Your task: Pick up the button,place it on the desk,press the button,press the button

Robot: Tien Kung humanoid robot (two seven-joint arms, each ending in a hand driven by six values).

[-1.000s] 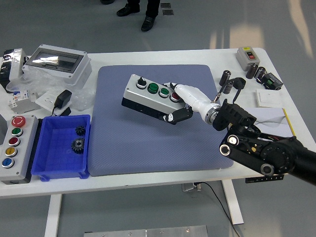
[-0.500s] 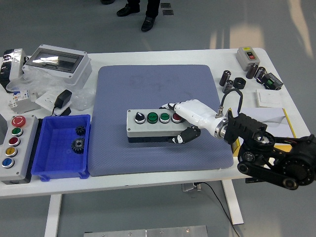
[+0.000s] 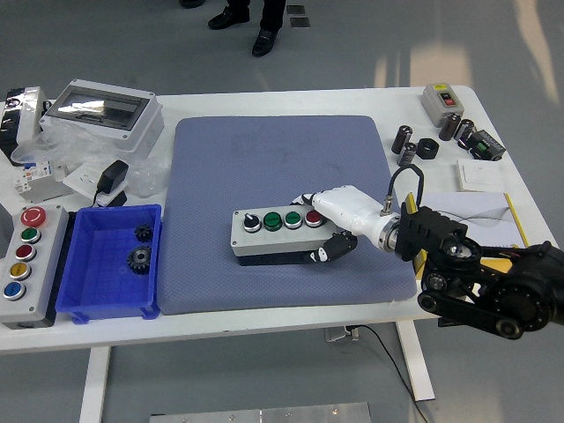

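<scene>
A grey button box (image 3: 269, 229) with a black selector knob, two green buttons and a red button lies on the blue mat (image 3: 282, 159), a little in front of its middle. My right hand (image 3: 326, 227) comes in from the right and is shut on the box's right end, white fingers over the top by the red button, black thumb under the front edge. My left arm is out of view.
A second button box (image 3: 25, 260) with coloured buttons lies at the left edge, next to a blue bin (image 3: 115, 300) holding two gears. A clear-lid enclosure (image 3: 101, 110), an adapter and bags sit at the back left. A switch box (image 3: 441, 99), cylinders and paper sit at the right.
My right hand carried the button box from the mat's middle, tilted and raised, down and toward the front; it now lies level on the mat.
</scene>
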